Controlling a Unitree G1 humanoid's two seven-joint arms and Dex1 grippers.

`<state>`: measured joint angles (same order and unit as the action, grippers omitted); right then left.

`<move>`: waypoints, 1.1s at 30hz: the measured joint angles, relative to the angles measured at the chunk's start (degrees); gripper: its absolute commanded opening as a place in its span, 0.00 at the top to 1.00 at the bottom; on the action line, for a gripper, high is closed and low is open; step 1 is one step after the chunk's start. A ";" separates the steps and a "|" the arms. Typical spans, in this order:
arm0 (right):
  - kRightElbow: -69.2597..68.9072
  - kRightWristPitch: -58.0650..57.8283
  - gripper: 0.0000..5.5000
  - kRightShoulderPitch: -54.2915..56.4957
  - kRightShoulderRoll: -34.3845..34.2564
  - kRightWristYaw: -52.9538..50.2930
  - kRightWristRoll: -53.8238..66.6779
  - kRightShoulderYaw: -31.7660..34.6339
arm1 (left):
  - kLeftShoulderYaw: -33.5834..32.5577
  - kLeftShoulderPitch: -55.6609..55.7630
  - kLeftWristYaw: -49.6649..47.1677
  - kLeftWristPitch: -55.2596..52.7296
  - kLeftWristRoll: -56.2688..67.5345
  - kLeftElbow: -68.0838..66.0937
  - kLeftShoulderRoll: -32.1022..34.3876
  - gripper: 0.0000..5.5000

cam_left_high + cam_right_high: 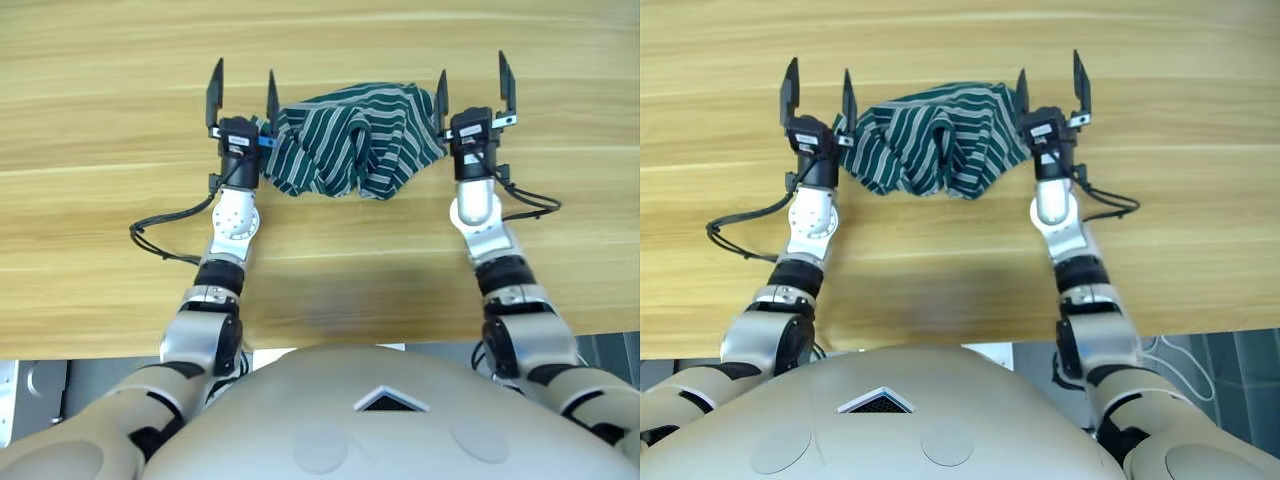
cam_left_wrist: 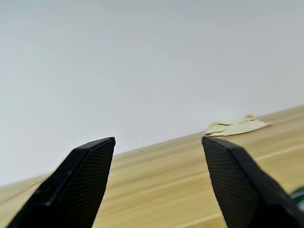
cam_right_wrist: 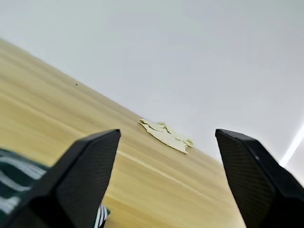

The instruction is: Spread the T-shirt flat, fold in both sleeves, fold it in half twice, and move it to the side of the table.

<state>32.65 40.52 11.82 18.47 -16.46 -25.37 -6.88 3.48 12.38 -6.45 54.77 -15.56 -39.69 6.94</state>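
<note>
A dark green T-shirt (image 1: 352,140) with thin white stripes lies crumpled in a heap on the wooden table (image 1: 320,40). My left gripper (image 1: 242,85) stands open just beside the heap's left edge, fingers pointing away from me. At the heap's right edge my right gripper (image 1: 472,78) is open too, its inner finger close against the cloth. Neither holds anything. A corner of the striped cloth (image 3: 14,190) shows beside my right gripper's finger (image 3: 85,171) in the right wrist view.
The wooden table stretches wide to the far side and both sides of the heap. A crumpled pale scrap of paper (image 3: 166,135) lies near the table's far edge (image 2: 156,145), by a white wall. Black cables (image 1: 160,240) trail from both wrists over the table.
</note>
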 measured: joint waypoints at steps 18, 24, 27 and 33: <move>-23.36 -6.98 0.33 -13.35 19.52 25.79 -15.92 -9.95 | 9.70 -18.86 24.04 -14.49 -14.95 33.94 23.11 0.38; -13.07 -6.83 0.33 -4.35 17.84 20.75 -18.90 -14.48 | 11.00 -18.83 22.73 -15.23 -16.90 33.10 23.51 0.38; -9.17 -6.72 0.33 -1.03 16.97 18.98 -19.59 -16.48 | 11.76 -18.51 22.43 -15.22 -16.87 32.85 23.45 0.38; -8.74 -6.60 0.36 -0.89 17.20 17.84 -18.96 -17.36 | 11.94 -17.86 22.26 -15.20 -16.64 32.85 23.51 0.39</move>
<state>23.91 33.92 10.92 35.67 1.37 -44.33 -24.23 15.41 -5.48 15.81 39.58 -32.20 -6.84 30.45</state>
